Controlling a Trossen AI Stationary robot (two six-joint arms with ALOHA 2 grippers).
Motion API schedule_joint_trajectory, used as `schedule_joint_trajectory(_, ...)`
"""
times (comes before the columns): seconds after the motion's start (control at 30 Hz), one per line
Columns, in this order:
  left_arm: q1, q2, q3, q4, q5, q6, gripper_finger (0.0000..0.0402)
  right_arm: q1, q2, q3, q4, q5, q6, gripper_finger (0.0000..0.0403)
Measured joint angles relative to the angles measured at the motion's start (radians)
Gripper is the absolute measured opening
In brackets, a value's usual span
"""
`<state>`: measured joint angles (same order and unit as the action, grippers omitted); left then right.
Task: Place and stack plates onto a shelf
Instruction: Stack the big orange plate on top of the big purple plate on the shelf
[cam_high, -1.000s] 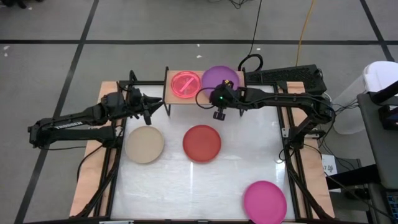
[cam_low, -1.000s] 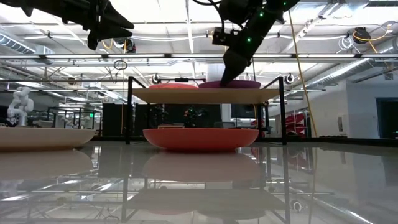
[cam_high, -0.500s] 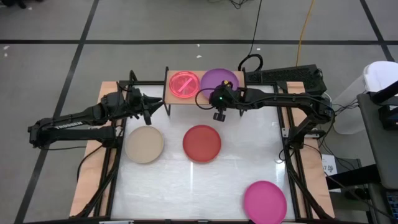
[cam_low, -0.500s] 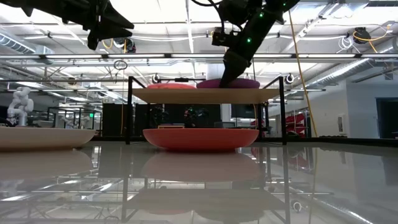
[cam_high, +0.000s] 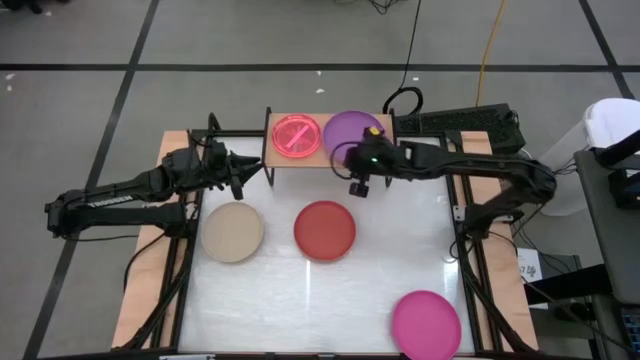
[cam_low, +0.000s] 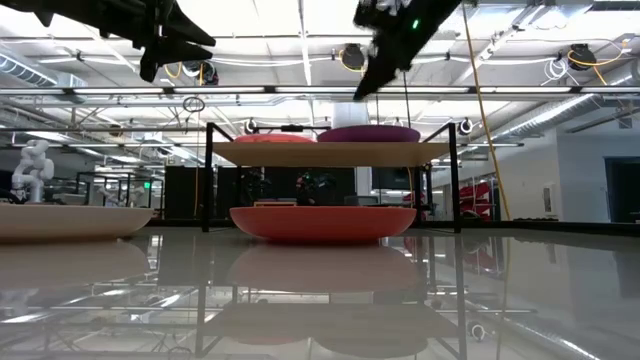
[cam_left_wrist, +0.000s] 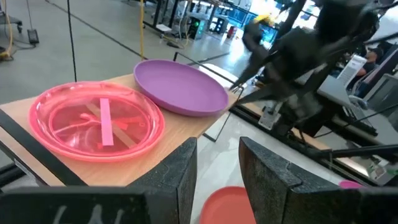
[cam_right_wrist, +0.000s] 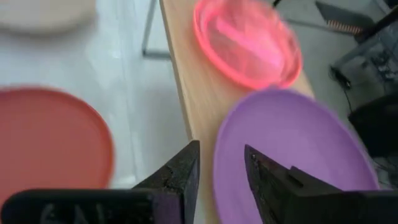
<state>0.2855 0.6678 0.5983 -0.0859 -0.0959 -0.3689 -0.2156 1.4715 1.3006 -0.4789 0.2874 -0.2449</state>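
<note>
The light-wood shelf (cam_high: 280, 158) (cam_low: 330, 153) stands at the table's far edge. A pink plate (cam_high: 297, 134) (cam_left_wrist: 96, 121) and a purple plate (cam_high: 355, 127) (cam_low: 368, 133) (cam_right_wrist: 292, 143) lie flat on it, side by side. My right gripper (cam_high: 347, 160) (cam_low: 362, 88) (cam_right_wrist: 221, 168) hovers open above the purple plate's near rim and touches nothing. My left gripper (cam_high: 257, 168) (cam_low: 195, 40) (cam_left_wrist: 217, 162) is open in the air by the shelf's left end. Red (cam_high: 324, 229), beige (cam_high: 232, 231) and magenta (cam_high: 426, 324) plates lie on the table.
The red plate (cam_low: 322, 221) sits just in front of the shelf's black legs (cam_low: 208, 180). The beige plate (cam_low: 60, 220) is left of it. The magenta plate lies at the table's near right corner. White tabletop (cam_high: 300, 300) shows between them.
My right gripper has risen from the purple plate's near rim to well above the shelf and drawn slightly toward the table's right. The purple plate stays flat on the shelf.
</note>
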Motion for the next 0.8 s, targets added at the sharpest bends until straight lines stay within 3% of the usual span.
schedule_joint_trajectory(0.2,-0.035,0.01,0.0,0.002,0.093,0.03,0.0124,0.1,-0.135,-0.002,-0.019,-0.001,0.078,0.011)
schedule_joint_trajectory(0.4,-0.166,0.133,0.0,0.018,0.172,0.003,0.0124,0.229,-0.231,-0.114,0.166,0.022,0.027,0.0098)
schedule_joint_trajectory(0.63,-0.326,0.361,0.018,0.042,0.062,0.069,0.0124,0.331,-0.282,-0.302,0.411,0.081,-0.036,0.0093)
schedule_joint_trajectory(0.8,-0.458,0.563,0.136,0.028,-0.067,0.117,0.0124,0.369,-0.285,-0.455,0.634,0.082,-0.012,0.0093)
